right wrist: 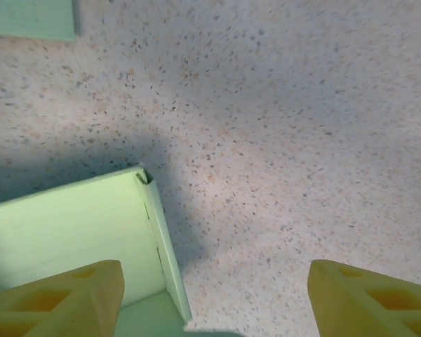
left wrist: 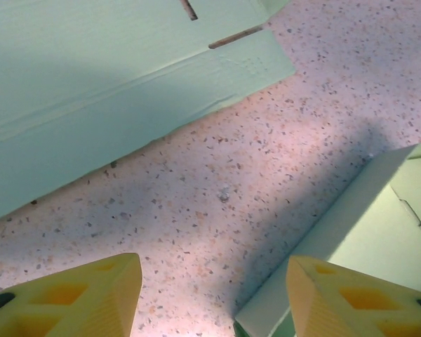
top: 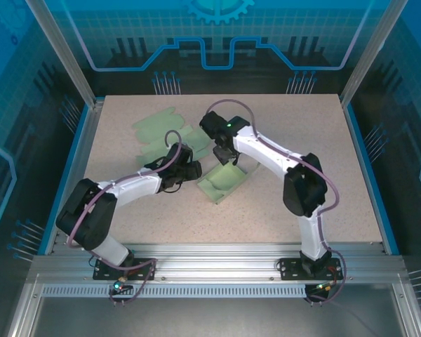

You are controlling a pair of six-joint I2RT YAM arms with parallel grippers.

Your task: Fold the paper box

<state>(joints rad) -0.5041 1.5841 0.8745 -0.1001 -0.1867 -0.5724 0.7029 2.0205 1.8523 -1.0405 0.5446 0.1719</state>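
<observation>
Part-folded box [top: 224, 181] at frame centre: judged to be light, thin card, springy at creases, easily crushed; best pinched along an upright wall's top edge. Left gripper [left wrist: 214, 281] and right gripper [right wrist: 217, 281] both stand open, holding nothing.

Camera setup: one overhead, two on the wrists.
Top external looks steeply down from behind the near edge, with the whole table [top: 351, 175] in frame. Both wrist views face the tabletop at close range. All three share the paper box [top: 224, 184].
</observation>
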